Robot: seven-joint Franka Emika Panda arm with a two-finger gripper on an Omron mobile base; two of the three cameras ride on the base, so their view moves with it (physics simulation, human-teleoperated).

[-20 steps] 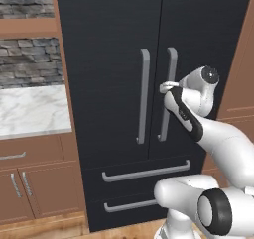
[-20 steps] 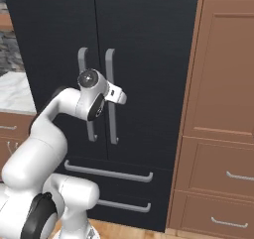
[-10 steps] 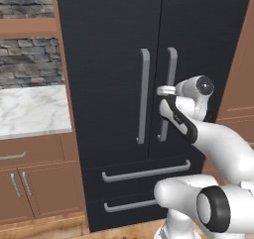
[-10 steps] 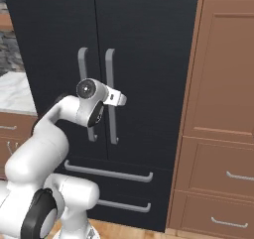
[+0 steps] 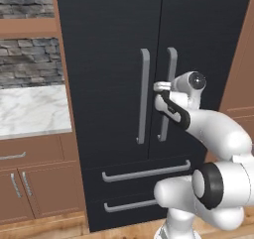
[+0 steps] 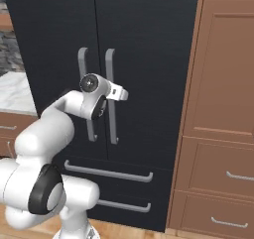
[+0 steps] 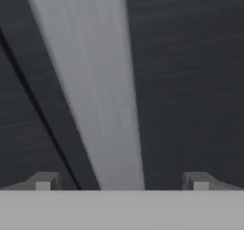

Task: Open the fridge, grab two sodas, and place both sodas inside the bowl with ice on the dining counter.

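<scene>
At far left in the left base view, a grey stone backsplash (image 5: 27,59) sits above a white marble countertop (image 5: 30,109), with brown wooden cabinets (image 5: 34,183) and their grey handles below it. Right of these stands the fridge (image 5: 109,44), tall and black, its 2 upper doors shut and meeting at a thin vertical seam. Beside that seam hang 2 long grey vertical handles: the left door handle (image 5: 144,96) and the right door handle (image 5: 170,79). Under the doors are 2 drawers, the upper drawer handle (image 5: 146,171) and the lower drawer handle (image 5: 130,206) both grey bars. Further right, in the right base view, tall brown wooden panels and drawers (image 6: 223,134) stand against the fridge's right side.

Nothing stands between the arm and the fridge front. The gripper (image 5: 162,87) is at the right door handle, about halfway up it, with the white wrist reaching in from the right. In the hand view the grey handle (image 7: 95,90) runs up as a broad pale band between the 2 light grey fingertips (image 7: 45,180), which stand spread wide on either side of it, apart from it. The claw is released and grips nothing; whether the handle touches the palm cannot be told.
</scene>
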